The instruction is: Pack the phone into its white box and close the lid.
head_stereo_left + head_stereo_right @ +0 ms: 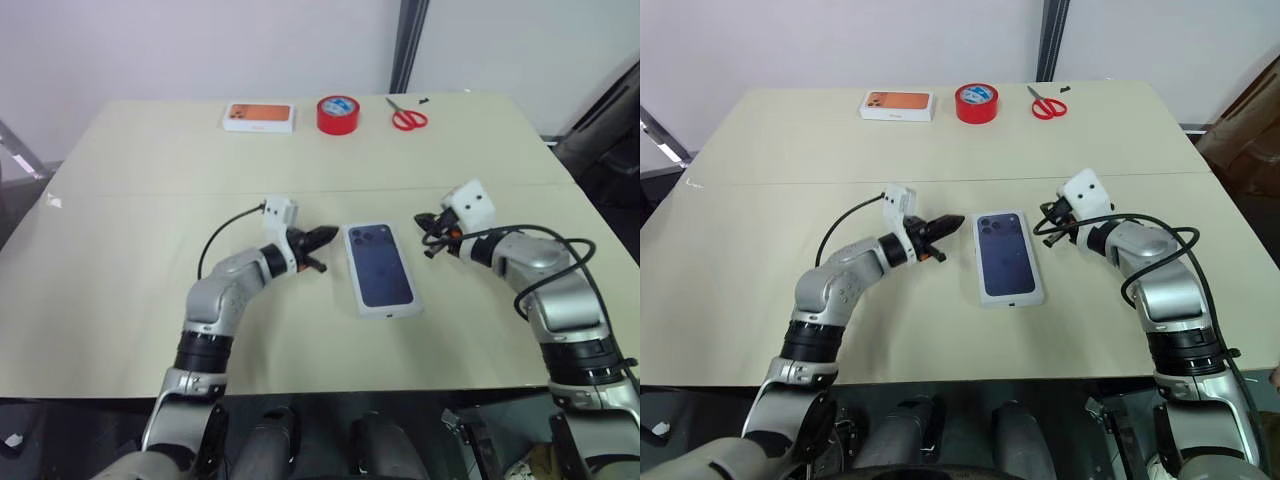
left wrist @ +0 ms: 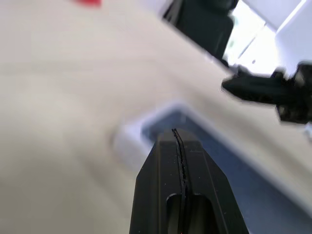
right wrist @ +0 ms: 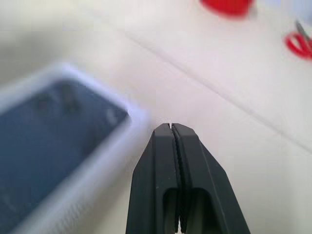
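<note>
The white box (image 1: pixel 381 269) lies flat at the middle of the table. The lid (image 1: pixel 1008 257) sits on it, its face printed with a dark blue phone turned up. The phone itself is hidden. My left gripper (image 1: pixel 326 238) hovers shut just left of the box's far corner and points toward it. My right gripper (image 1: pixel 428 230) hovers shut to the right of the box's far end, a short gap away. The wrist views show both pairs of fingertips (image 2: pixel 175 132) (image 3: pixel 170 126) pressed together with nothing between them.
Along the far edge of the table (image 1: pixel 120 250) lie a white carton with an orange phone picture (image 1: pixel 259 117), a red tape roll (image 1: pixel 338 113) and red scissors (image 1: pixel 408 118). Black cables loop beside both wrists.
</note>
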`<state>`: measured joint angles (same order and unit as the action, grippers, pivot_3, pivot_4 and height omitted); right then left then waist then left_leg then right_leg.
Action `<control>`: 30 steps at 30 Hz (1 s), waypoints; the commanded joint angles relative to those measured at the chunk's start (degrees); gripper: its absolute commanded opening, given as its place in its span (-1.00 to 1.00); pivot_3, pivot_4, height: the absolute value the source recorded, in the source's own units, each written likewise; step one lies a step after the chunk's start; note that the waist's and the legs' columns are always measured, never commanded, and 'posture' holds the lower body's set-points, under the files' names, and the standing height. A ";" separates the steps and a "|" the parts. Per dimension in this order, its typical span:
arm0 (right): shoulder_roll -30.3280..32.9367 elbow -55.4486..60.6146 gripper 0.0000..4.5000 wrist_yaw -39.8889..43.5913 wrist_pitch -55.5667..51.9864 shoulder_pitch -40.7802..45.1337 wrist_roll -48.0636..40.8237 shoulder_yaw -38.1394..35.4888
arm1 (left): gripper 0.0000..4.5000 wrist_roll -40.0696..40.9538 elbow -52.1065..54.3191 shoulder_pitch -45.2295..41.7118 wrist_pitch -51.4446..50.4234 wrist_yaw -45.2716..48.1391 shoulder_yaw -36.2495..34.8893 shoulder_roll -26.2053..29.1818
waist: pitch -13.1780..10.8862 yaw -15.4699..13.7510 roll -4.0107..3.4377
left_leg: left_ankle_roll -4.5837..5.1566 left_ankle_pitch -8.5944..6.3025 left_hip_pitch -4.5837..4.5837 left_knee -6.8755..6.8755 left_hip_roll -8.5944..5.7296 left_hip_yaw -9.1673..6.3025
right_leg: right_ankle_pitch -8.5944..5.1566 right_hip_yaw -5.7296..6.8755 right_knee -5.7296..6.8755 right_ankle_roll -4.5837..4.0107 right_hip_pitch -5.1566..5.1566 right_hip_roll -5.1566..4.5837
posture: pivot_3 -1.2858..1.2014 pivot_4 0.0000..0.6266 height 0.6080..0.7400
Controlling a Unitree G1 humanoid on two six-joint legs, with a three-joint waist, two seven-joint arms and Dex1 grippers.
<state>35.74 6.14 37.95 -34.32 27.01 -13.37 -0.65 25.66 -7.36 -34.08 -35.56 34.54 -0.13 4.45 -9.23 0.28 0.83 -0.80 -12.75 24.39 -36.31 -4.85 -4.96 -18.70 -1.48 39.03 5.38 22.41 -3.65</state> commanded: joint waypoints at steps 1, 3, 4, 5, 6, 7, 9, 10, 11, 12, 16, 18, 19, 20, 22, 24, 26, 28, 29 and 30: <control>-0.46 5.85 -0.98 3.49 -4.74 -0.45 -4.77 0.89 | -1.00 -2.06 -1.97 -0.61 2.96 1.23 3.48 -0.91 | 0.00 0.22 0.00 | 0.00 0.00 0.00 0.00 -0.01 0.02 | 0.00 -0.02 -0.01 0.00 0.01 0.00 | 0.03 -0.52 0.91; 1.07 9.89 -0.98 5.74 -6.12 -2.34 -5.00 3.76 | -1.00 -4.98 -2.81 0.84 3.08 0.79 7.36 -0.94 | 0.00 0.22 0.00 | 0.01 0.00 0.01 0.01 -0.01 0.02 | 0.00 -0.04 -0.01 0.00 0.02 0.00 | 0.03 -0.52 0.91; 2.00 11.52 -0.98 6.62 -6.45 -3.53 -4.68 5.14 | -1.00 -5.53 -2.74 1.68 2.89 0.93 8.62 -1.13 | 0.00 0.28 0.00 | 0.02 -0.01 0.01 0.01 -0.01 0.00 | 0.00 -0.03 0.00 0.00 0.02 0.00 | 0.03 -0.52 0.91; 3.18 12.52 -0.98 7.14 -6.50 -4.77 -3.59 6.76 | -1.00 -5.80 -2.53 2.37 2.61 1.00 9.54 -1.27 | 0.00 0.28 0.00 | 0.06 -0.03 0.00 0.02 0.00 0.01 | 0.00 -0.04 0.00 0.00 0.03 0.00 | 0.03 -0.52 0.91; 5.03 12.55 -0.98 7.07 -6.49 -6.51 -0.97 9.31 | -1.00 -7.05 -2.45 2.95 2.88 0.77 10.95 -0.91 | 0.00 0.29 0.00 | 0.08 -0.05 0.00 0.02 0.00 0.00 | 0.00 -0.04 0.00 0.00 0.03 0.00 | 0.03 -0.52 0.91; 6.61 12.10 -0.98 6.66 -6.57 -7.89 1.49 11.52 | -1.00 -8.30 -2.56 3.33 3.37 0.44 12.03 -0.54 | 0.00 0.13 0.00 | 0.13 -0.07 0.00 0.02 0.00 0.00 | 0.00 -0.05 0.00 0.00 0.03 0.00 | 0.03 -0.52 0.91; 9.29 11.35 -0.98 5.69 -5.91 -9.88 5.91 15.30 | -1.00 -9.08 -3.13 3.60 2.87 -0.38 12.40 -0.30 | 0.13 0.01 -0.10 | 0.23 -0.14 -0.03 -0.05 -0.01 -0.02 | 0.00 -0.03 0.01 0.00 -0.03 -0.01 | 0.03 -0.52 0.91; 8.61 11.68 -0.98 5.22 -6.93 -9.95 5.13 14.82 | -1.00 -9.48 -3.27 3.61 3.58 -0.27 12.44 -0.05 | 0.20 -0.03 -0.01 | 0.24 -0.14 -0.09 -0.05 -0.02 -0.02 | 0.00 -0.03 0.01 0.00 -0.11 -0.01 | 0.03 -0.52 0.91; 7.68 11.96 -0.98 4.71 -7.94 -9.64 4.20 14.03 | -1.00 -9.51 -3.28 3.59 3.82 0.10 12.36 0.18 | 0.26 -0.05 0.09 | 0.25 -0.16 -0.24 -0.04 -0.02 -0.04 | 0.00 -0.02 0.00 0.00 -0.26 -0.02 | 0.03 -0.52 0.91; 6.47 11.89 -0.98 4.09 -9.05 -8.81 3.20 12.93 | -1.00 -9.32 -3.33 3.45 3.33 0.31 11.98 0.45 | 0.27 -0.04 0.12 | 0.26 -0.17 -0.32 0.00 -0.01 -0.08 | -0.01 0.00 -0.04 0.00 -0.36 -0.01 | 0.03 -0.52 0.91; 0.92 10.11 -0.88 2.70 -13.82 -5.06 -3.15 5.33 | -0.89 -6.87 -2.22 3.17 3.11 2.77 9.58 1.49 | 0.31 0.32 0.18 | 0.27 -0.17 -0.43 0.05 0.00 -0.08 | -0.01 -0.01 -0.06 0.00 -0.45 -0.01 | 0.03 -0.52 0.91; 0.06 9.10 -0.58 2.23 -12.56 -3.72 -3.68 3.05 | -0.60 -4.99 0.05 3.32 2.81 4.64 8.06 2.86 | 0.30 0.31 0.17 | 0.25 -0.17 -0.39 0.09 0.00 -0.08 | -0.01 -0.01 -0.03 0.00 -0.35 0.00 | 0.03 -0.52 0.91; -0.07 8.92 -0.37 2.16 -11.79 -3.38 -3.73 2.53 | -0.41 -3.96 1.09 3.39 2.03 5.34 7.40 3.47 | 0.30 0.32 0.16 | 0.24 -0.16 -0.32 0.09 0.00 -0.07 | -0.01 -0.02 -0.01 0.00 -0.25 0.00 | 0.03 -0.52 0.91; -0.13 8.88 -0.15 2.50 -11.06 -3.10 -4.34 1.63 | -0.18 -3.57 2.54 3.53 2.47 6.34 6.74 5.01 | 0.29 0.34 0.16 | 0.23 -0.15 -0.19 0.08 0.00 -0.07 | -0.01 -0.02 0.00 0.00 -0.12 0.00 | 0.03 -0.52 0.91; -0.05 8.97 0.31 3.63 -10.42 -2.79 -6.05 -0.26 | 0.26 -3.13 4.50 3.63 2.58 7.33 5.09 8.33 | 0.29 0.41 0.16 | -0.01 -0.01 -0.03 0.07 0.00 -0.06 | 0.00 -0.04 0.01 0.00 0.06 0.00 | 0.03 -0.52 0.91; 1.44 8.84 0.78 5.11 -7.28 -3.14 -5.68 -0.97 | 0.74 -2.83 7.12 4.72 2.74 9.63 3.59 13.25 | 0.28 0.40 0.15 | -0.01 -0.01 -0.02 0.08 0.00 -0.07 | 0.00 -0.03 0.01 0.00 0.07 0.00 | 0.03 -0.52 0.91; 3.00 8.98 1.00 6.36 -4.27 -4.06 -5.06 -1.30 | 0.98 -1.82 10.24 6.57 1.92 12.12 2.39 17.85 | 0.26 0.41 0.12 | 0.06 -0.05 -0.02 0.09 0.00 -0.06 | 0.00 -0.04 0.00 -0.01 0.06 0.00 | 0.03 -0.52 0.91; 4.01 9.40 1.00 7.20 -2.50 -5.51 -5.41 -2.38 | 0.98 -1.68 13.35 9.09 3.02 13.54 0.91 21.75 | 0.25 0.40 0.11 | 0.13 -0.09 -0.03 0.11 0.00 -0.06 | -0.01 -0.04 -0.01 -0.01 0.06 -0.01 | 0.03 -0.52 0.91; 4.57 9.75 1.00 7.83 -1.62 -6.55 -5.85 -3.10 | 0.98 -0.57 14.39 10.23 2.50 13.64 -0.64 22.91 | 0.25 0.27 0.10 | 0.18 -0.12 -0.03 0.12 0.00 -0.06 | -0.01 -0.05 -0.02 0.00 0.06 -0.01 | 0.03 -0.52 0.91; 5.21 10.18 1.00 8.40 -1.09 -7.94 -6.36 -4.01 | 0.98 0.64 15.68 11.79 1.44 13.63 -2.32 24.17 | 0.24 0.14 0.12 | 0.21 -0.14 -0.03 0.12 0.00 -0.07 | -0.01 -0.04 -0.03 -0.01 0.04 -0.03 | 0.03 -0.52 0.91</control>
<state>39.99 13.89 45.28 -37.31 20.10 -18.52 -2.24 24.04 4.88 -23.01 -33.57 47.43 0.15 27.61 -8.99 0.42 0.94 -0.58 -12.89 24.37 -36.20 -4.85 -5.03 -18.70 -1.50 38.98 5.37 22.45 -3.68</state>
